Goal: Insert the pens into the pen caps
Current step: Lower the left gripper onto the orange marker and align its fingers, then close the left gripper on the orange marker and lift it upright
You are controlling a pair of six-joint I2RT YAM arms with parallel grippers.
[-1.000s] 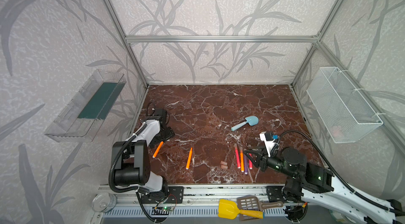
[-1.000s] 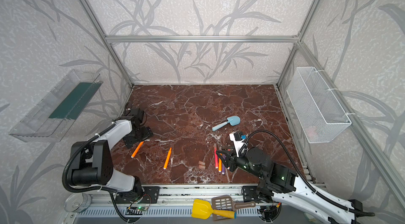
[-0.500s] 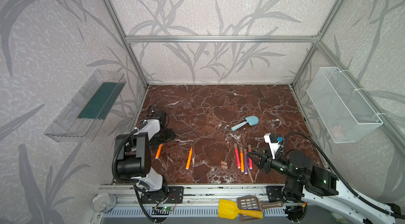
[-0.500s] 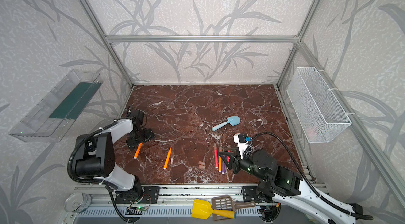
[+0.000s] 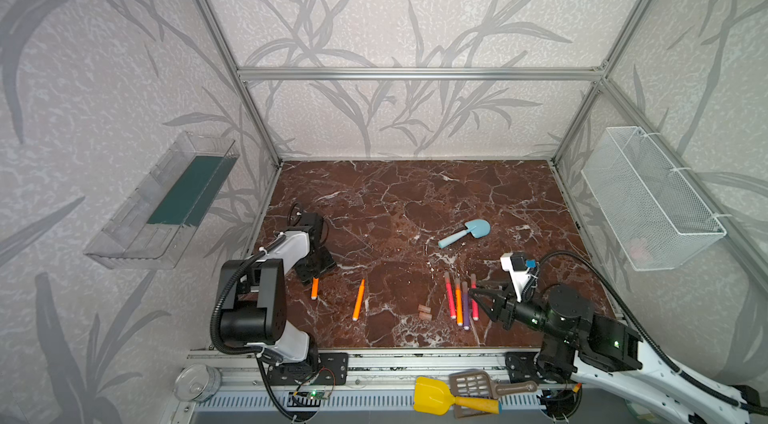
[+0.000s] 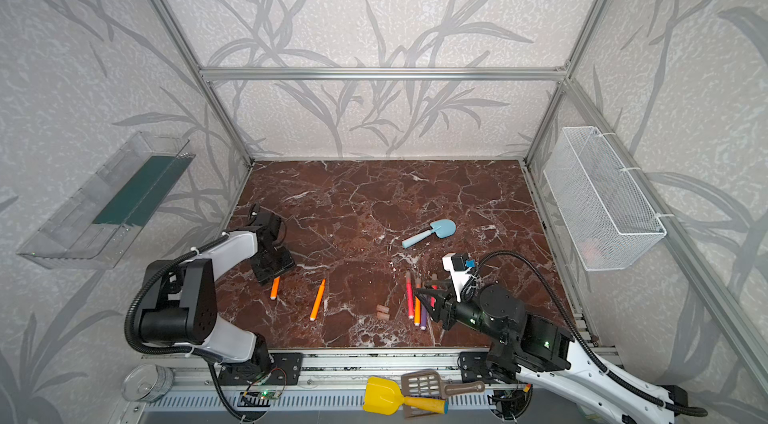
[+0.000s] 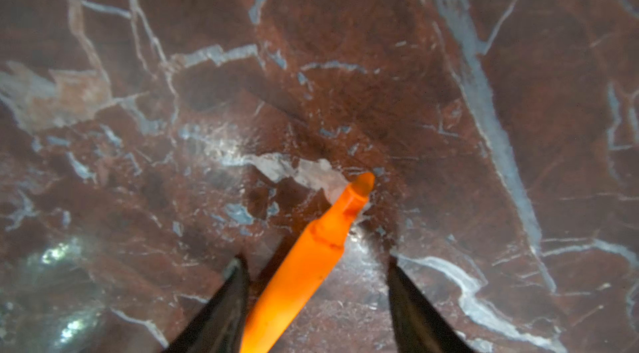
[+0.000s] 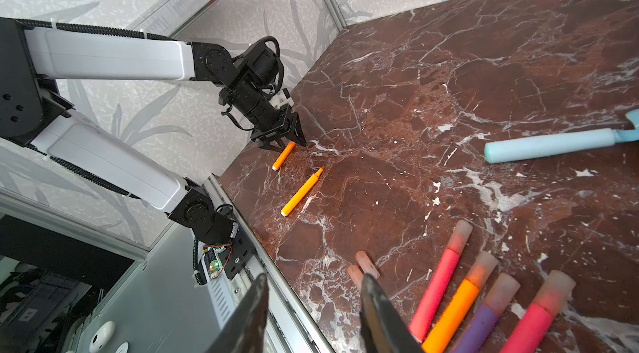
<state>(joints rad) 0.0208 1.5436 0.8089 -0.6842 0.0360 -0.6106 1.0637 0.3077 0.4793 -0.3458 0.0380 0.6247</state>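
Observation:
An uncapped orange pen lies near the left edge. My left gripper is down over its tip end. The jaws stand open astride this pen: one finger touches it and the other stands apart. A second uncapped orange pen lies to its right. Two loose pen caps sit side by side near the front. Several capped pens, in red, orange and purple, lie in a row. My right gripper hovers open and empty beside that row.
A light-blue toy shovel lies mid-table. A white wire basket hangs on the right wall and a clear tray on the left wall. A yellow scoop, a brown spatula and a tin lie off the front rail.
My left gripper has come forward and down over the orange pen, and its jaws have narrowed around it. The pen has turned slightly. The right gripper has barely shifted.

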